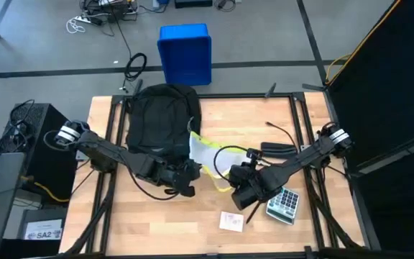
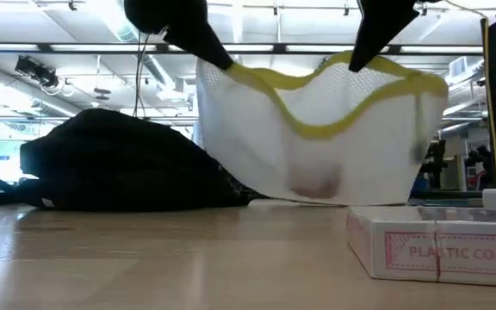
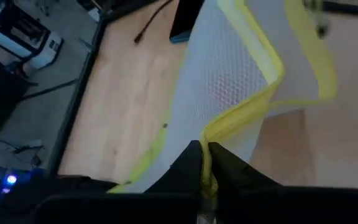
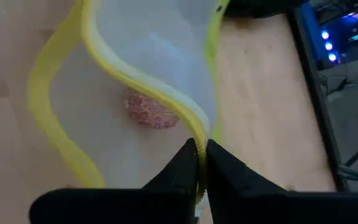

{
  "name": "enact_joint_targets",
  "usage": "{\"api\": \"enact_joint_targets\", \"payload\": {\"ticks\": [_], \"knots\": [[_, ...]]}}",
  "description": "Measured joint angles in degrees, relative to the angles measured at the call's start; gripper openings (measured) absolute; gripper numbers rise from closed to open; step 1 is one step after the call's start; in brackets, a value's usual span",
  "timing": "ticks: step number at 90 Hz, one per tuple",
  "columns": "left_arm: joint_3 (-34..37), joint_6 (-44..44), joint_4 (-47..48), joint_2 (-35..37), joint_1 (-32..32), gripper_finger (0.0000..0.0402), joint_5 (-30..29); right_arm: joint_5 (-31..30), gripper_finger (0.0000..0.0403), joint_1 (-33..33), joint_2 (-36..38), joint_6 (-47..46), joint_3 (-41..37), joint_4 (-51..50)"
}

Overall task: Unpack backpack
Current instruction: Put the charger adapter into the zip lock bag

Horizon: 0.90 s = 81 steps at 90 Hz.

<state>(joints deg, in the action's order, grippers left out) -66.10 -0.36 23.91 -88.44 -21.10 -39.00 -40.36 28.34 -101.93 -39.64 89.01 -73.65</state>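
The black backpack [image 1: 160, 119] lies on the table's far left part, and in the low view it [image 2: 119, 172] sits behind and left of the bag. A white mesh bag [image 1: 205, 152] with a yellow rim hangs between my two grippers, just near of the backpack. My left gripper [image 1: 187, 181] is shut on the rim at the bag's left. My right gripper [image 1: 237, 188] is shut on the rim at its right. Through the mesh shows a small pinkish round thing [image 4: 151, 111]. In the low view the bag [image 2: 334, 146] hangs with its bottom close to the table. My left gripper pinches the bag's yellow rim [image 3: 219, 127] between its two fingers [image 3: 188, 165], coming from above at a slant [image 2: 205, 47]. The rim sags away from the hold and the mesh hangs below. My right gripper pinches the yellow rim [image 4: 194, 121] on the bag's other side between its two fingers [image 4: 219, 162], also from above [image 2: 367, 47]. The rim between the two holds droops in a slack curve [image 2: 317, 125].
A calculator [image 1: 284, 203] and a box of playing cards [image 1: 231, 221] lie on the near right of the table; the box [image 2: 437, 245] shows close in the low view. Dark flat things [image 1: 279, 147] lie at the right. A blue bin [image 1: 185, 52] stands beyond the far edge.
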Motion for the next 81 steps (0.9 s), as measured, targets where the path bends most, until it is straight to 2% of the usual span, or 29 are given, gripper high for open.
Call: {"api": "enact_joint_targets", "payload": {"ticks": [23,32,56,62,81], "knots": [[-3.8,1.1,5.0,0.5,-0.4,0.0,-4.0,-2.3,0.0,0.0,0.0,-2.8,3.3,-7.9],[-4.7,1.0,3.8,0.6,-0.4,0.0,-4.9,-2.4,0.0,0.0,0.0,-2.9,4.7,-10.0],[-4.7,-0.2,5.8,0.8,-0.4,0.0,-6.3,-3.1,0.0,0.0,0.0,-2.8,6.5,-10.3],[-3.9,-1.6,5.0,0.8,-0.4,0.0,-6.0,-2.9,0.0,0.0,0.0,-2.8,6.3,-9.4],[2.8,-4.2,0.2,0.7,-0.4,0.0,-4.6,-2.1,0.0,-0.2,0.0,1.3,0.4,2.2]]}}
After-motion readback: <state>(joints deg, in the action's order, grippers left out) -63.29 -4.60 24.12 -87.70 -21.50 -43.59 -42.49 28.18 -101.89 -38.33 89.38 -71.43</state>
